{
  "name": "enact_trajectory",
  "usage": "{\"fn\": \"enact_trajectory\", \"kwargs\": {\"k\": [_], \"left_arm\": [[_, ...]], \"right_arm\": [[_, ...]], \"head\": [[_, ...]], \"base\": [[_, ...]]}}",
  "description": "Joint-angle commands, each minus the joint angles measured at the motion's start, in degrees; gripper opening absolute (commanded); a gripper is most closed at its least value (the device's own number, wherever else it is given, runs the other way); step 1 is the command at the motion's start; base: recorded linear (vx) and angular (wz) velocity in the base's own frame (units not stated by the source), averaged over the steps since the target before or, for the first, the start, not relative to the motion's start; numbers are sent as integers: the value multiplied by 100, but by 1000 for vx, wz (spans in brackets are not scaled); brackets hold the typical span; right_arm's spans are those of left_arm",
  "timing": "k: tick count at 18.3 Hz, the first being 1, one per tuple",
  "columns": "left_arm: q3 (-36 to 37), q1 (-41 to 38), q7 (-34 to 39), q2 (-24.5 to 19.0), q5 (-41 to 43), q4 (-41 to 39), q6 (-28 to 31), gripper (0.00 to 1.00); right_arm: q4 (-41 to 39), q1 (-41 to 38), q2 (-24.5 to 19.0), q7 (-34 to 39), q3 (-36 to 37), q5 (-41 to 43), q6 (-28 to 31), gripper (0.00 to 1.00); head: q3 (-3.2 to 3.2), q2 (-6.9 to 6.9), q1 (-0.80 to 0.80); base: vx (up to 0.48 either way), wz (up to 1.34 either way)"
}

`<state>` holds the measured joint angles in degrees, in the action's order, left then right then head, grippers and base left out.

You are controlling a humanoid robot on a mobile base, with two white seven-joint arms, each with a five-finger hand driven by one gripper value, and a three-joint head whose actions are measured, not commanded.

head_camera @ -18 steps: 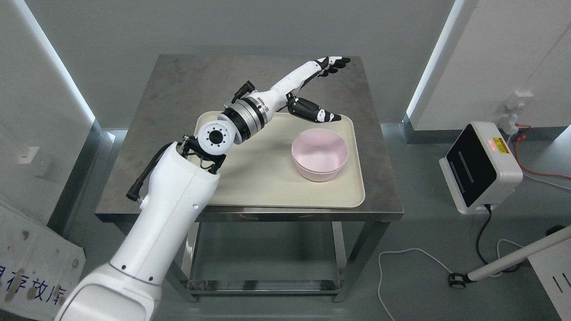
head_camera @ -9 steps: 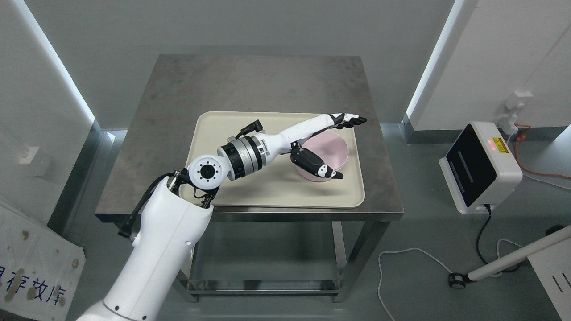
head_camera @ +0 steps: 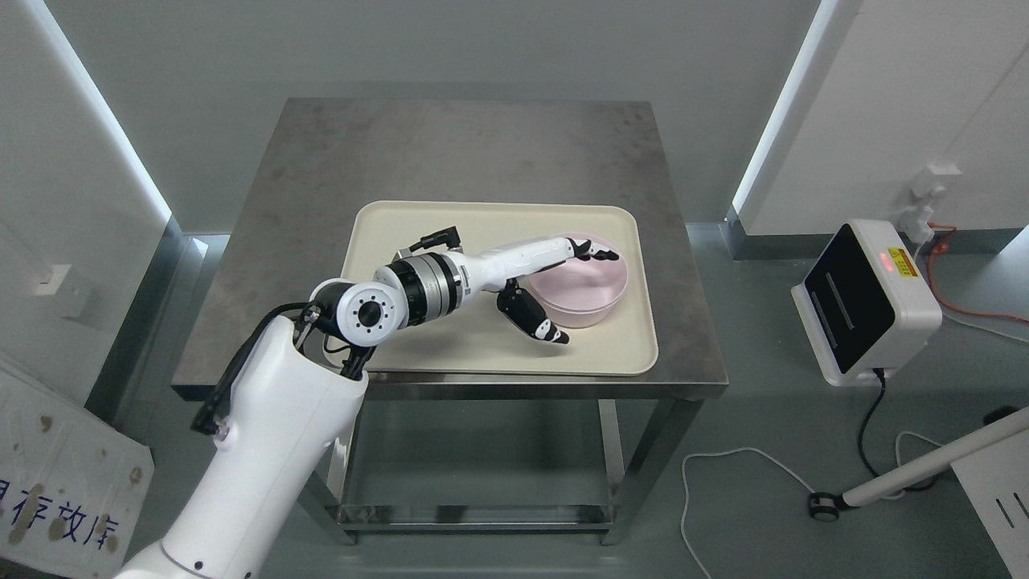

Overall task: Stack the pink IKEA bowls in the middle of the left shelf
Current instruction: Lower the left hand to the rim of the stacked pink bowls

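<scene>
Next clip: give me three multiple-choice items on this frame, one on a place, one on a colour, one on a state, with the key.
1. Where does the pink plastic bowl stand?
A. right part of the cream rectangular tray
B. bare steel table top
C. floor

2. What colour is the tray?
A. blue
B. cream
C. black

3. How is the robot's left hand?
A. clenched far from the bowl
B. out of view
C. spread around the bowl's left rim, thumb below and fingers above

Key: 1 A, the bowl sits inside the tray's right half. 2 B, the tray is pale cream on the grey steel table. 3 C, the thumb and fingers straddle the rim, not visibly closed.
</scene>
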<state>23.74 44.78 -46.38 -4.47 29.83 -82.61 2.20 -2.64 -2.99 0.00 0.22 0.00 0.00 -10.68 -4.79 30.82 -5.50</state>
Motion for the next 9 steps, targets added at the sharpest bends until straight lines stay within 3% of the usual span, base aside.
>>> {"fn": "enact_trajectory", "kwargs": {"k": [1,4,9], "left_arm": [[534,75,-116,-29,498,-168,35,73],[631,84,-231,235,533,-133,35,66],[711,224,-240,347,1025,184,35,64]], "right_arm": [[0,0,100,-4,53,-44,5,100],[0,0,100,-4,53,-44,5,100],[0,0,100,-4,53,-44,5,100]], "head": [[0,0,0],[0,0,0],[0,0,0]], "base": [[0,0],[0,0],[0,0]]}}
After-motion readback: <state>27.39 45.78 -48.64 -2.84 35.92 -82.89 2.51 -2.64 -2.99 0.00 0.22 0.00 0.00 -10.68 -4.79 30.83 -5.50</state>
